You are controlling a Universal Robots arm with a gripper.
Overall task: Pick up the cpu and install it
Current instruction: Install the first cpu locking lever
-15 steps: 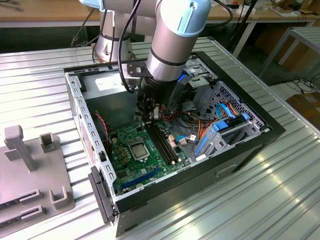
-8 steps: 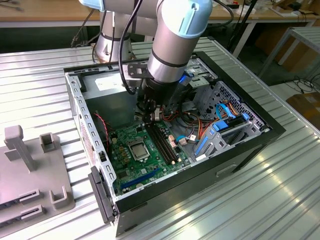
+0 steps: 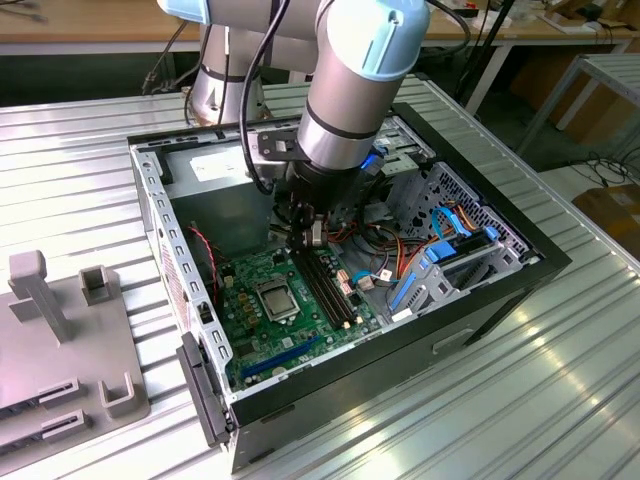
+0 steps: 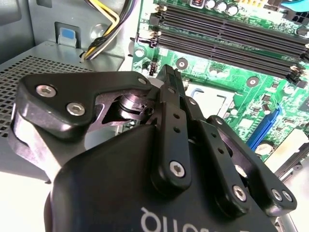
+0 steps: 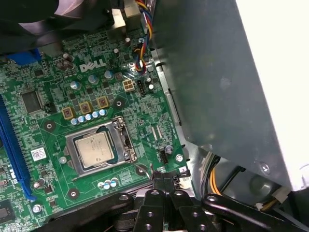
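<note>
The cpu (image 5: 95,149), a small square chip with a silver-grey top, lies flat inside the metal socket frame (image 5: 120,140) on the green motherboard (image 5: 48,96). In the exterior view the cpu (image 3: 275,298) is a pale square in the middle of the motherboard (image 3: 250,330). My gripper (image 3: 312,235) hangs a little above the board, toward the back of the case from the socket. Both wrist views show the black fingers (image 4: 170,82) pressed together with nothing between them, the fingertips (image 5: 164,180) close to the socket's edge.
Long black memory slots (image 3: 325,285) run beside the socket. A grey metal box (image 5: 217,72) with yellow and black cables (image 4: 106,24) stands close to the gripper. A drive cage with blue parts (image 3: 450,260) stands at the case's right side. A grey fixture (image 3: 60,340) sits on the table outside.
</note>
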